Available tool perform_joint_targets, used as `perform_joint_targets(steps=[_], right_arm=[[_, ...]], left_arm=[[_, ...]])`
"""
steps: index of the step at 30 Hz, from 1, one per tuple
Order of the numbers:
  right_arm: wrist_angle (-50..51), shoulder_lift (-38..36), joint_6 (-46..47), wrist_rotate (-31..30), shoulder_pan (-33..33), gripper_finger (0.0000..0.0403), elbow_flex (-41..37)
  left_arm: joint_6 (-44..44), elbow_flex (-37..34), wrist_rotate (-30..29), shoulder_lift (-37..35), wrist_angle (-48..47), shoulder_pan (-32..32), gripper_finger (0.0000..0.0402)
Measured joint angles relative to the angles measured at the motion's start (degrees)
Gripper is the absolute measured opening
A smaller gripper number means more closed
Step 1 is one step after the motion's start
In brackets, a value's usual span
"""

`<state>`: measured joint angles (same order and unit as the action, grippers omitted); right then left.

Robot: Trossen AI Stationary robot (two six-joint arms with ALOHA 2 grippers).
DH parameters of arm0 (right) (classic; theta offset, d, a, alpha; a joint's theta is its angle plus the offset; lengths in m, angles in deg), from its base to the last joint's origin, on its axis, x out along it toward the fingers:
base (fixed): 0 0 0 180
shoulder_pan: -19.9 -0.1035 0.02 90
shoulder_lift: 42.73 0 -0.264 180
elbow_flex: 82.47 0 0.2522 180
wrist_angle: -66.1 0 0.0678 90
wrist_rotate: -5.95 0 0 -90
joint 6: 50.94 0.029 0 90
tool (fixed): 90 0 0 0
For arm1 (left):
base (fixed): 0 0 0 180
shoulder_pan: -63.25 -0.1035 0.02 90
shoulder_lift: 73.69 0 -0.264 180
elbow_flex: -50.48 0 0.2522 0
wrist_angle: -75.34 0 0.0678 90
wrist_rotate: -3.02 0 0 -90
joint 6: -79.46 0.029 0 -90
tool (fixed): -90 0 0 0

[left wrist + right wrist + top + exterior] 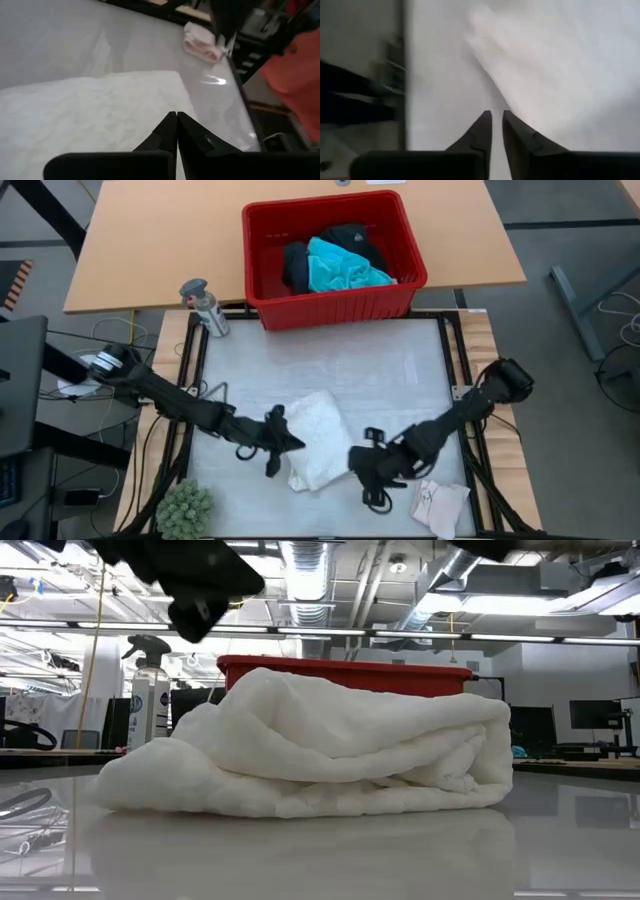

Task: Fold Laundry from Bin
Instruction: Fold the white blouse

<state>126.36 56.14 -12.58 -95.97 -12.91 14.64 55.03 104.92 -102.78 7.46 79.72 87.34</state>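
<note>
We are finding the white cloth (318, 438) lying part-folded near the mat's (330, 350) near edge: soft, light, bunching easily, best pinched at a corner or hem. Left gripper (283, 442) is moving, shut and empty, above its left edge; right gripper (364, 470), nearly closed, is holding nothing. More laundry (340, 265) is waiting in the bin (262, 275).

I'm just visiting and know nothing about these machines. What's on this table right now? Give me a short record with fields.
Being folded: white cloth, bunched on the table's near middle
Bin: red basket at the far edge, holding a turquoise shirt and black clothing
Set aside: small pale pink-white piece, near right corner
Left pincer: shut, above the white cloth's left edge
Right pincer: fingers nearly together, just right of the cloth; nothing visibly held
Other things: spray bottle, green spiky ball
</note>
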Motion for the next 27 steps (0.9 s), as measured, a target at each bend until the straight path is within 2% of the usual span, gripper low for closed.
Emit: perform_joint_targets(steps=[2,5,9,13,17,22,27], right_arm=[[4.6,0.9,4.2,-3.0,-1.2,0.0077,-0.9],[6.5,2.5,7.4,-5.4,-1.7,0.0054,-1.8],[5.1,4.6,7.6,-6.4,-1.6,0.0020,-2.1],[3.2,5.6,7.3,-6.5,-1.5,0.0017,-2.1],[1.9,5.5,7.1,-7.9,-1.5,0.0041,-2.2],[-1.2,6.1,3.5,-8.3,-1.6,0.0071,-2.6],[-10.4,7.5,4.0,-7.3,-1.4,0.0120,-5.6]], left_arm=[[2.5,1.7,-0.4,3.7,2.6,0.8,0.0000],[4.7,5.7,1.8,9.3,3.3,1.2,0.0000],[5.5,11.1,4.8,16.3,-0.1,1.4,0.0000],[3.3,14.2,2.5,20.1,-5.3,1.4,0.0000],[-1.1,14.7,6.7,21.3,-12.8,1.3,0.0000],[-3.7,14.7,9.3,21.2,-24.8,1.7,0.0000],[-4.9,14.7,8.6,21.1,-26.3,2.4,0.0000]])
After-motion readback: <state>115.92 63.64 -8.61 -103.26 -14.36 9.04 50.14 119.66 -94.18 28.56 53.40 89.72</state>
